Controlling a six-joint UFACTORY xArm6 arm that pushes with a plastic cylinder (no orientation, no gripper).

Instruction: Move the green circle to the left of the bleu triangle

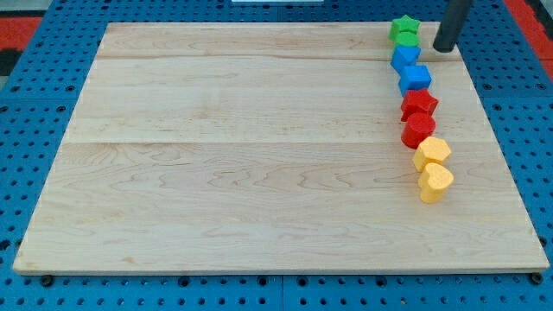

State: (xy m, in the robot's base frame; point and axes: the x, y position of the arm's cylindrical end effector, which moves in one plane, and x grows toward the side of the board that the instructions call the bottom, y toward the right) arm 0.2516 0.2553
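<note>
My tip [443, 49], a bare rod with no pincer to open or close, is resting on the counter [242, 155] near the view's top right. Just to its left the green blocks [403, 32] are sitting, a star and a cylinder. Below-left, blue blocks [409, 69], red blocks [419, 118] and yellow blocks [433, 168] are trailing away in a touching column.

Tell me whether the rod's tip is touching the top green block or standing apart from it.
Apart. My tip stands to the view's right of the green block, with a strip of bare board between them.
</note>
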